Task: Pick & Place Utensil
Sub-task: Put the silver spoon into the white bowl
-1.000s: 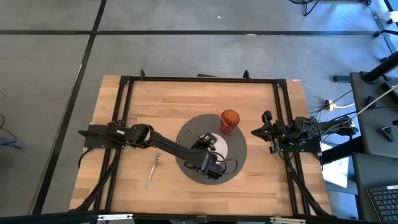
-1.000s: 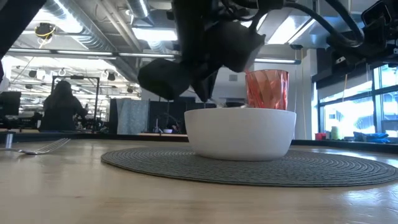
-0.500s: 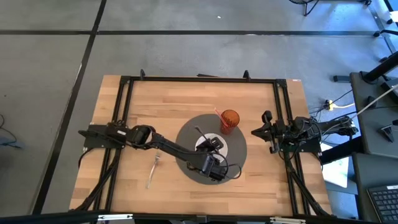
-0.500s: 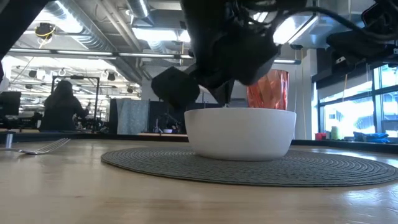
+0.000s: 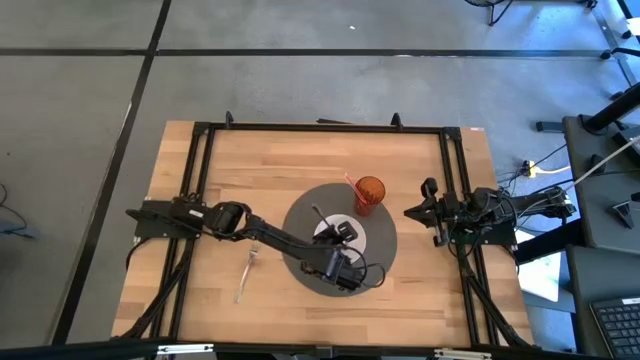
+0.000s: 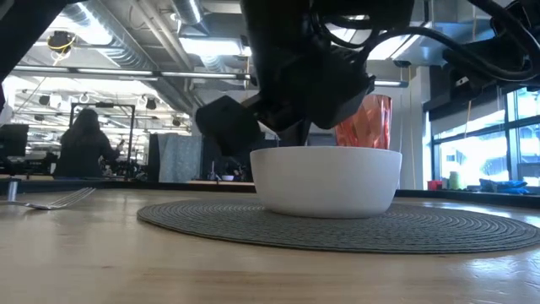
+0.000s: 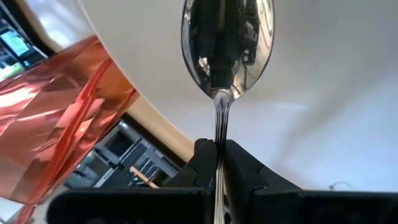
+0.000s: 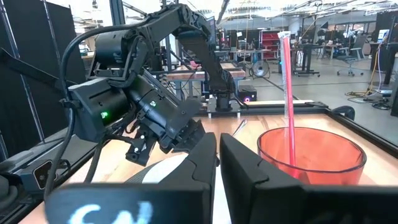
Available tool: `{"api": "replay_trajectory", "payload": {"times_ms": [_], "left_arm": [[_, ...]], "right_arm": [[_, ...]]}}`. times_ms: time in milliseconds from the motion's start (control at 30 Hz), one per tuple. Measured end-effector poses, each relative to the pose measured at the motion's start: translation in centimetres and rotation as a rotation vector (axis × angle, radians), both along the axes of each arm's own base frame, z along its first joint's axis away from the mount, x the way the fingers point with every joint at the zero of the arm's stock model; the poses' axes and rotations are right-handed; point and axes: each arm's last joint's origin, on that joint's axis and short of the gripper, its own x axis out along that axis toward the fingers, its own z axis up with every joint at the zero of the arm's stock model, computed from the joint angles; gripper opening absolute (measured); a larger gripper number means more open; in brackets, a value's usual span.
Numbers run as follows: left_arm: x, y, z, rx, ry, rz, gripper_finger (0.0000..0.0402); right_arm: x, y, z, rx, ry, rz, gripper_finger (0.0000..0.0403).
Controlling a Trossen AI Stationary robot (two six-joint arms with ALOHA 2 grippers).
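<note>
My left gripper (image 7: 217,152) is shut on a shiny metal spoon (image 7: 227,43) and reaches over the white bowl (image 5: 352,233) from its near side (image 5: 338,252). The spoon's bowl end points into the white bowl's inside (image 7: 323,74); I cannot tell whether it touches. In the low view the fingertips are hidden behind the bowl's rim (image 6: 325,152). The bowl stands on a round grey mat (image 5: 300,215). A fork (image 5: 247,272) lies flat on the wood to the mat's left. My right gripper (image 8: 217,155) waits shut at the table's right edge. My left gripper pinches the spoon's thin handle (image 7: 219,134) between its two fingers, just behind the neck. The fingers lie across the handle, so the spoon sticks out on both sides of them. They slant down from the table's near side into the white bowl. The spoon is lifted off the table.
A red faceted cup (image 5: 369,193) with a pink straw (image 8: 287,74) stands on the mat's far right part, close behind the bowl (image 6: 363,122). Black frame rails run along the table's edges (image 5: 200,200). Bare wood lies left and near of the mat (image 6: 101,253).
My left gripper, still holding the spoon, has sunk a little toward the white bowl, so its fingertips now stand lower behind the rim in the low view. The bowl, cup and fork have stayed put.
</note>
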Motion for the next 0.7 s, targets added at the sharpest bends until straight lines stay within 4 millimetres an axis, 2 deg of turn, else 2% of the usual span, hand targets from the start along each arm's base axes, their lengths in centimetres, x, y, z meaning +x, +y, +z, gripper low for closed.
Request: {"api": "replay_trajectory", "payload": {"times_ms": [233, 700], "left_arm": [[-0.34, 0.05, -0.22, -0.104, 0.058, 0.03, 0.0013], [-0.35, 0.06, -0.33, -0.159, 0.07, 0.045, 0.0018]], "right_arm": [[0.0, 0.0, -0.01, 0.0, 0.001, 0.0, 0.0023], [0.01, 0.0, -0.08, -0.001, 0.008, 0.0, 0.0023]]}}
